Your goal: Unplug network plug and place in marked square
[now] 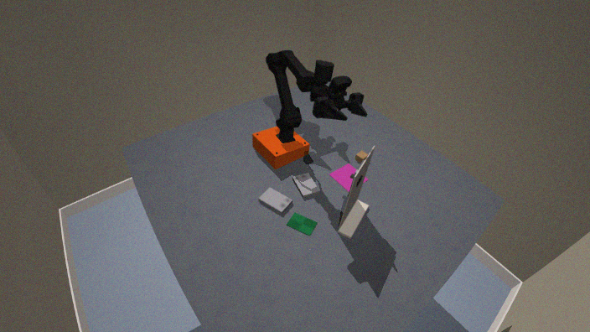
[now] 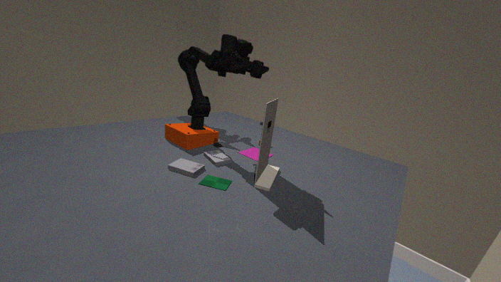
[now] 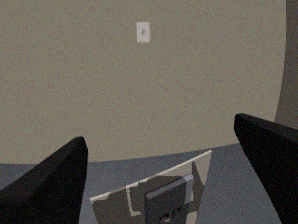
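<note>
The pale upright panel (image 1: 356, 197) (image 2: 270, 114) (image 3: 194, 219) stands on a foot near the middle of the grey table (image 1: 209, 168). In the wrist view a grey plug (image 3: 166, 205) sticks out of the panel's face towards me, below my fingers. It is too small to make out in the top and exterior views. My gripper (image 1: 349, 112) (image 2: 261, 71) (image 3: 162, 133) is open and empty. It hangs in the air higher than the panel's top, on the arm's side of it, touching nothing. A magenta patch (image 1: 343, 173) (image 2: 250, 153) lies flat on the table at the panel's foot.
A green patch (image 1: 302, 223) (image 2: 215, 182) and two flat grey boxes (image 1: 275, 199) (image 1: 306, 184) lie in front of the orange arm base (image 1: 276, 148). A small tan cube (image 1: 361, 156) sits behind the panel. White-rimmed trays (image 1: 67, 235) (image 1: 503, 277) adjoin the table corners.
</note>
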